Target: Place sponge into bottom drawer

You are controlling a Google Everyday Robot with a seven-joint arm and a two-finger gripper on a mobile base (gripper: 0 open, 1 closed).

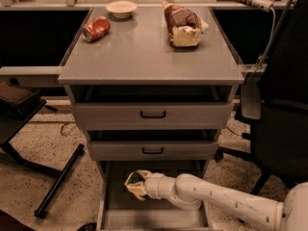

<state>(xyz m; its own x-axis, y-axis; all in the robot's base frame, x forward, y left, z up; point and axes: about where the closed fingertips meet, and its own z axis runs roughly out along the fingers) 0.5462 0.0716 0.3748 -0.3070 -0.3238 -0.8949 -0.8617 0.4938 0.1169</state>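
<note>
The bottom drawer (pixel 118 209) is pulled open at the foot of the grey cabinet, its flat grey floor showing. My gripper (pixel 132 185) reaches in from the right over the left half of the drawer, a little above the floor. It is shut on the sponge (pixel 138 184), which shows only as a small dark pad between the pale fingers; the rest of it is hidden.
The two upper drawers with black handles (pixel 153 114) are slightly open. On the cabinet top lie a red can (pixel 96 28), a white bowl (pixel 121 8) and a brown chip bag. A black office chair (pixel 279 124) stands to the right. A black stand leg (pixel 57 179) lies on the floor to the left.
</note>
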